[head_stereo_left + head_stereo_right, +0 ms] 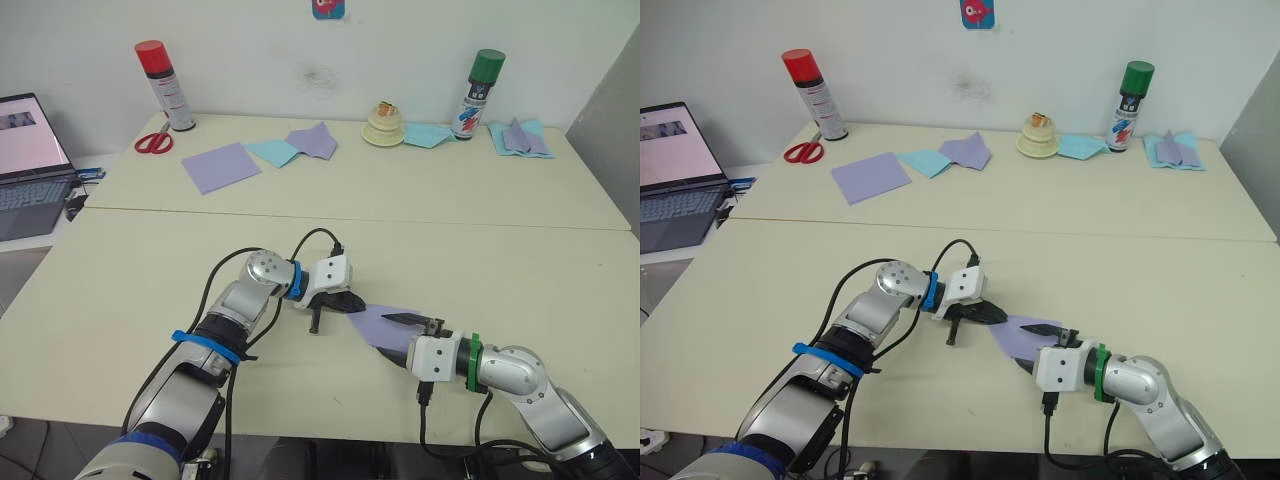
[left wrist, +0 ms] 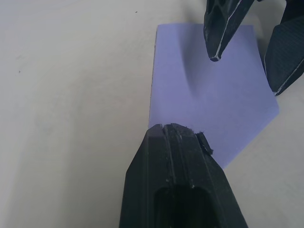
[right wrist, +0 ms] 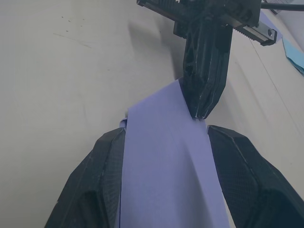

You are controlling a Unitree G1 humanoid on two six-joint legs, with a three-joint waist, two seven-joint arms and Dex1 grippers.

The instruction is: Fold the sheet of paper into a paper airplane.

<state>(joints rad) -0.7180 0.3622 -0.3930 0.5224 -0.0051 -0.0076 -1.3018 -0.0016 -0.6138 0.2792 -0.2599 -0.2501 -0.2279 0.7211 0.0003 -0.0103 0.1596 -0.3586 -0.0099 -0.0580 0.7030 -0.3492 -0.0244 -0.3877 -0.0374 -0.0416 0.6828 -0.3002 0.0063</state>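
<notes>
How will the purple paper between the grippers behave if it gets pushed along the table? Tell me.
The purple paper is thin and bows up in the right wrist view, so it would likely buckle rather than slide stiffly. It looks very light, so a nudge may shift it on the smooth table. The left gripper, shut on its edge, probably keeps it from skating.

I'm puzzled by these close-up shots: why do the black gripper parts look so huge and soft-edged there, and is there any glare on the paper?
Left wrist view: the near finger looms because it sits close to the lens; the sheet of paper looks softly shadowed in part, without glare. Right wrist view: the fingers blur slightly at the bottom edge.
</notes>
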